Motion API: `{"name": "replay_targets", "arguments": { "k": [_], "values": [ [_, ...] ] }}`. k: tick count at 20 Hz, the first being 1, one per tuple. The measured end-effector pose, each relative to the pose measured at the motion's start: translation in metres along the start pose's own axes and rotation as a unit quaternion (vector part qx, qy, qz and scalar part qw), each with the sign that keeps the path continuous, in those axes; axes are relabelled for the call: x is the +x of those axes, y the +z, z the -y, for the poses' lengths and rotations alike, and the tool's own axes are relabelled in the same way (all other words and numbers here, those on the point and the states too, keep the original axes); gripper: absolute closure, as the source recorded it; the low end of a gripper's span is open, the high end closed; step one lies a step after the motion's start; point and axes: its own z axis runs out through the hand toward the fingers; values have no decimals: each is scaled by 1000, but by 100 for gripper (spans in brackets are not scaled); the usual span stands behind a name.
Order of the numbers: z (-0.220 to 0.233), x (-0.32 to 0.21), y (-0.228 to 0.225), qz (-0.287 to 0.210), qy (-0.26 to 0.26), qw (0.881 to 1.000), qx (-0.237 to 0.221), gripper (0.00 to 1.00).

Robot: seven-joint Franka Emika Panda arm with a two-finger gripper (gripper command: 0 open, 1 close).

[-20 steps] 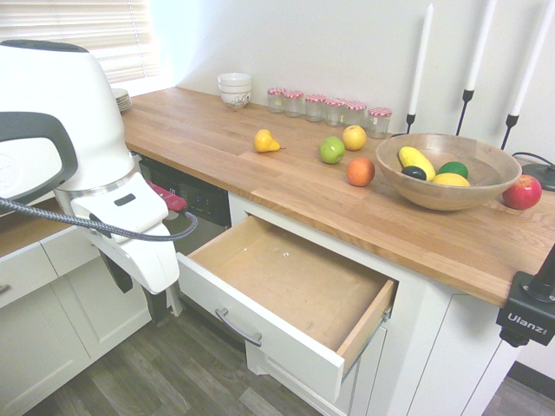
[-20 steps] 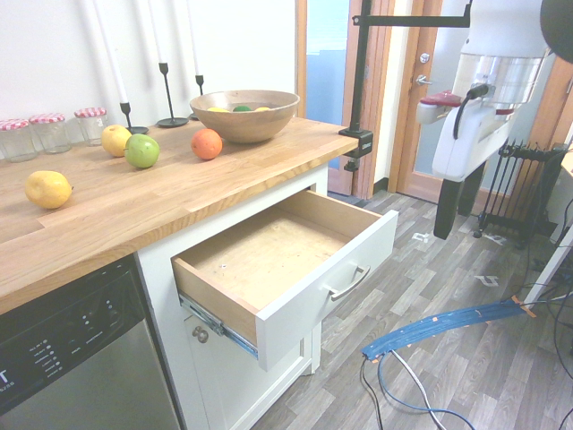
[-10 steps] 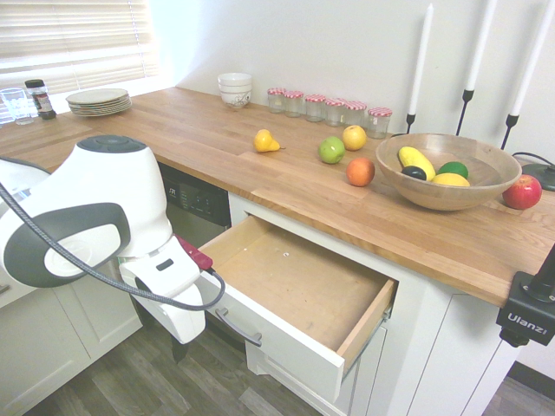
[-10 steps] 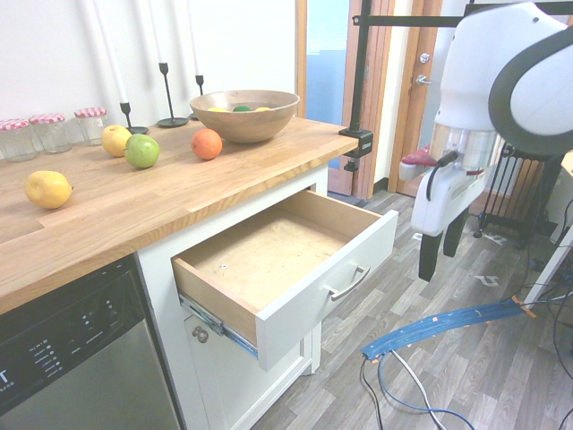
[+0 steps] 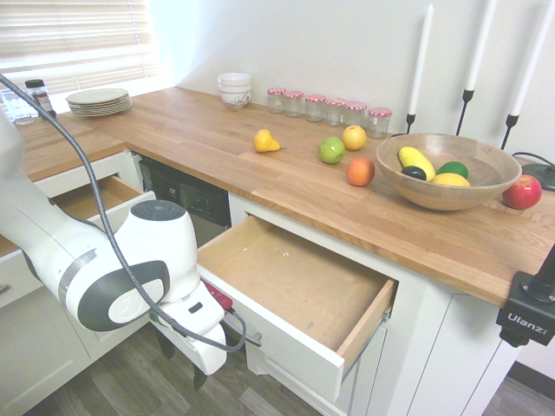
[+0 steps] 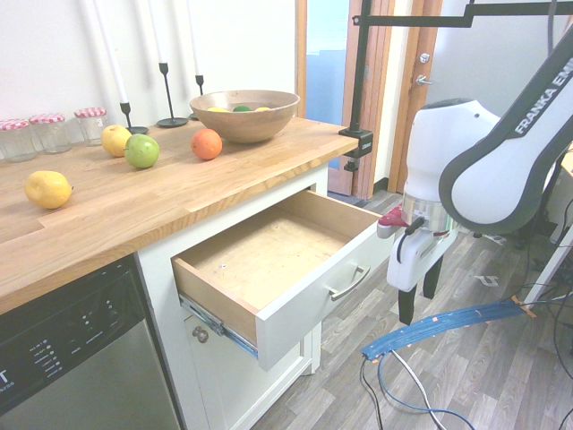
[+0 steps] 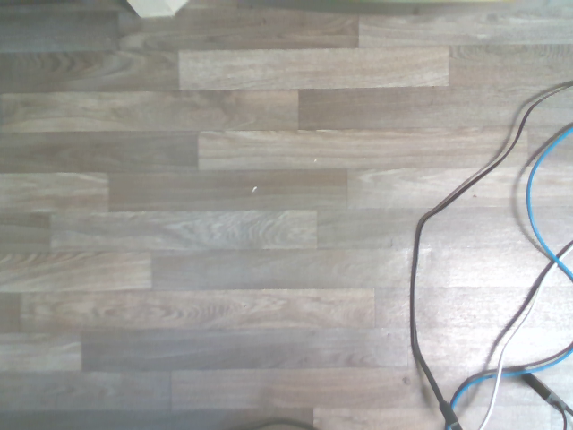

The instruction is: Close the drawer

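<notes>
The drawer point(image 6: 295, 260) stands pulled well out from under the worktop point(image 5: 286, 186), its bare-wood interior empty and fully exposed. Its white front panel carries a slim curved handle point(image 6: 349, 282) at mid-width.

The gripper point(image 6: 418, 300) hangs in front of the drawer front, pointing straight down at the floor point(image 7: 251, 224). Its fingers point(image 6: 406, 305) are spread apart and hold nothing. In the second exterior view the gripper sits just beside the front panel's far corner, apart from it; no contact is visible. In the first exterior view the hand partly covers the front panel and handle. The wrist view shows floorboards and some cables.

Step in hand: approach. The arm is positioning the gripper outside the drawer front, at about panel level, ready for a push.

Next move calls for:
- Bring the fingers or the hand body against the front panel, near the handle rather than at a corner, so that the drawer runs straight on its slides.
- Push level toward the cabinet until the front panel sits flush.

Risk: an off-centre push may skew the drawer and jam it.
</notes>
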Motion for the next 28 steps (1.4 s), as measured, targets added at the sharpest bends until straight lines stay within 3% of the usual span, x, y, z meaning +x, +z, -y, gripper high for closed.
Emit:
{"name": "replay_targets", "arguments": {
  "k": [5, 6, 12, 28],
  "values": [
    [12, 22, 19, 1, -7, 1000, 14, 0],
    [15, 26, 22, -1, -9, 1000, 18, 100],
    [24, 39, 31, -24, -17, 999, 38, 100],
    [32, 43, 25, -25, -10, 998, 51, 100]
  ]
}}
